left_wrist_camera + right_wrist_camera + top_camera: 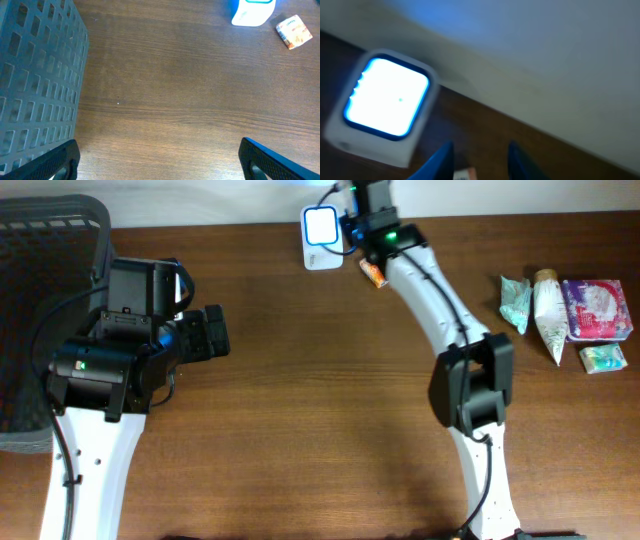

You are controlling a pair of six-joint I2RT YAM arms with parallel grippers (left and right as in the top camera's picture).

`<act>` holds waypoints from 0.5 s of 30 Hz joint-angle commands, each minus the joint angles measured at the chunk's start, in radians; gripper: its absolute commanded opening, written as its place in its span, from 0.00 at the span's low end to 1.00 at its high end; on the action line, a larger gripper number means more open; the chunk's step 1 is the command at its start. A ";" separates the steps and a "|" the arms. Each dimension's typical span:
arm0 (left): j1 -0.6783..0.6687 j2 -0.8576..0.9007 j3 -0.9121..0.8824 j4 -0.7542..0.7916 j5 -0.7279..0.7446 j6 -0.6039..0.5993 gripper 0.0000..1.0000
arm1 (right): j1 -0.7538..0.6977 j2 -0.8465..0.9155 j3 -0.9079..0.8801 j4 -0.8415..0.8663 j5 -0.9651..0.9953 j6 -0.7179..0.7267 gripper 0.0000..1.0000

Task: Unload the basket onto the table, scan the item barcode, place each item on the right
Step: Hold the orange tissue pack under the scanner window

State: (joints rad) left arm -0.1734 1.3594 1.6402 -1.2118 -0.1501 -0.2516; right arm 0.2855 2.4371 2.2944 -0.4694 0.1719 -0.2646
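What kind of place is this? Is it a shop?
It looks like a pretend shop checkout, probably a test bench rather than a real store. A glowing barcode scanner stands at the back of the wooden table, small packets wait on the right, and a grey basket sits on the left.

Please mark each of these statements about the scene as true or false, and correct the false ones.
1. The scanner has its screen lit. True.
2. The small orange packet is inside the basket. False: it lies on the table beside the scanner, far from the basket.
3. The left gripper is open and empty. True.
4. The right gripper holds the purple packet. False: that packet lies on the table at the robot's right, while the right gripper is at the scanner.
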 commanded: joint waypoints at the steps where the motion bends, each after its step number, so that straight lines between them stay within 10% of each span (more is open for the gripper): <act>1: 0.005 -0.001 0.008 0.002 -0.004 -0.006 0.99 | -0.118 0.014 0.002 -0.037 -0.270 0.038 0.41; 15: 0.005 -0.001 0.008 0.001 -0.004 -0.006 0.99 | -0.204 0.187 -0.001 -0.051 -0.517 0.035 0.50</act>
State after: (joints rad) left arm -0.1734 1.3594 1.6402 -1.2118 -0.1501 -0.2516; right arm 0.0738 2.6099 2.2921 -0.5190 -0.3233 -0.2352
